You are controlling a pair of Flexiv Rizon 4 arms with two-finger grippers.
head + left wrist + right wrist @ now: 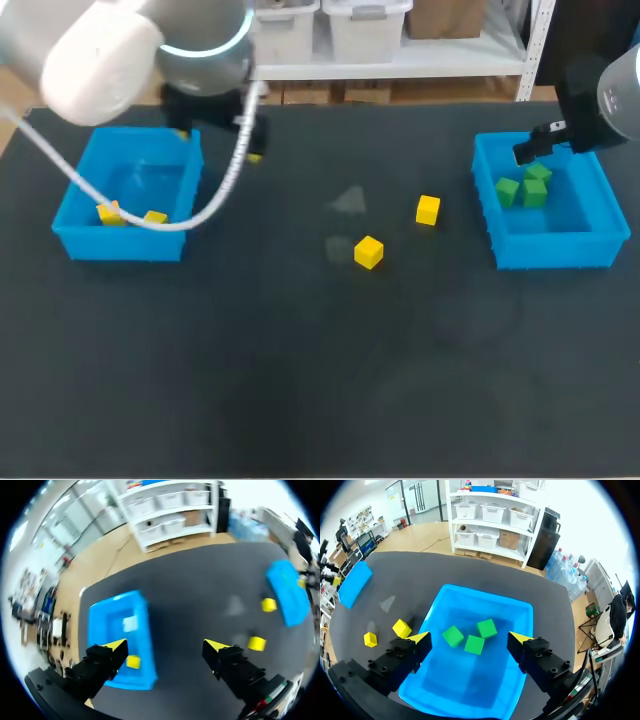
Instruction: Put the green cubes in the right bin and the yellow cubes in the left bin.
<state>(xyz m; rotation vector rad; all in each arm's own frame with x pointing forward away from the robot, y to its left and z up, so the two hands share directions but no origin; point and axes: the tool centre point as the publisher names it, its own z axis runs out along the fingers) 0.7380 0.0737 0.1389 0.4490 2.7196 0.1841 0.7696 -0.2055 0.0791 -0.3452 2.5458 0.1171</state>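
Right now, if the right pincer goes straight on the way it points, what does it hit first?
Most likely the green cubes: the open right pincer points down into the right bin, and they lie straight ahead between its fingers. Depth is unclear.

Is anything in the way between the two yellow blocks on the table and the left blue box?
Nothing visible is. The table lies bare between the left bin and both loose blocks, the near yellow cube and the far yellow cube.

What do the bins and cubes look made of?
Left bin and right bin: likely moulded plastic, semi-glossy, with a pale sheen on their floors. Green cubes and yellow cubes: matte, evenly coloured, crisp-edged; painted wood or foam, cannot tell.
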